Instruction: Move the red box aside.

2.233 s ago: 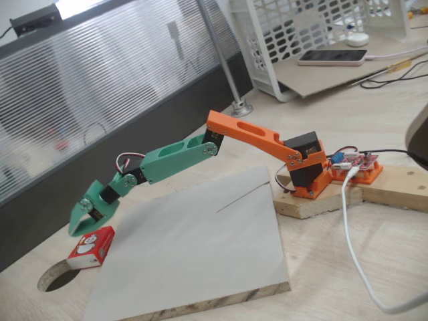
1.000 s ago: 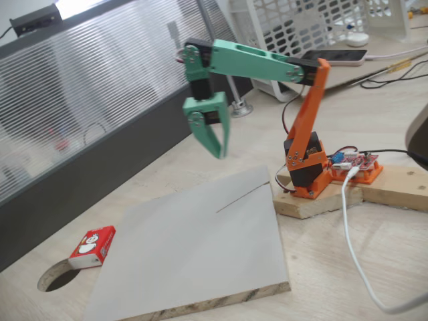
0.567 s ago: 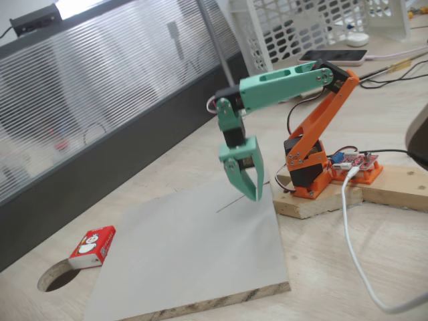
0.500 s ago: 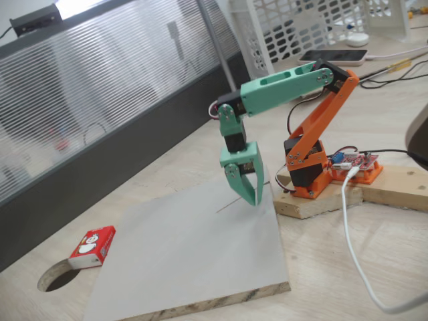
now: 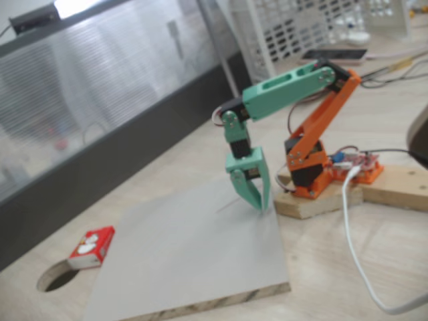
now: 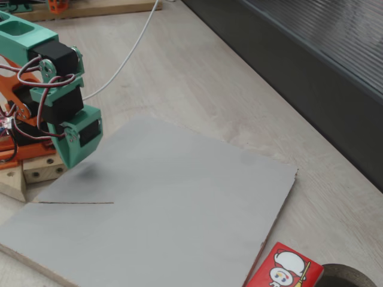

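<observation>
The red box lies flat on the wooden table just off the grey board's left edge, beside a round hole; in a fixed view its white cartoon figure shows on the red box. Nothing touches it. My green gripper hangs far to the right of it, fingers pointing down over the board's far corner close to the arm's orange base. The jaws appear shut with nothing between them. Seen from the opposite side, the gripper hovers just above the board.
The grey board covers the middle of the table. A round hole is cut into the tabletop by the box. The arm's base sits on a wooden block with a white cable. A dark wall runs behind.
The arm drew back from the box, swung up, and folded in toward its base. The gripper now hangs low over the board's far corner. The box stayed by the hole.
</observation>
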Action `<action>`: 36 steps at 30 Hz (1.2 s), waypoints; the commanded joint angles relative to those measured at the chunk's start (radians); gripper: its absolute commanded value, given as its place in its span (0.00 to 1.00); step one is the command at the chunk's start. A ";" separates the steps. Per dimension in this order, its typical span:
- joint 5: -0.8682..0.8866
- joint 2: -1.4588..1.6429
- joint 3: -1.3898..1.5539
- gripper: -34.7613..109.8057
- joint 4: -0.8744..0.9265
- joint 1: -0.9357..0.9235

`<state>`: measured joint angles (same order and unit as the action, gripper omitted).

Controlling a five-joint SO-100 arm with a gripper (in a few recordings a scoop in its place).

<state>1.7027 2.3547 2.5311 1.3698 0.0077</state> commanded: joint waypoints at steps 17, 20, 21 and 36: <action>0.012 0.081 -0.005 0.27 0.112 0.014; 0.012 0.081 0.000 0.27 0.112 0.014; 0.012 0.081 0.000 0.27 0.112 0.014; 0.012 0.080 0.000 0.27 0.114 0.011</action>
<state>1.7027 2.3547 2.5372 1.4726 0.0077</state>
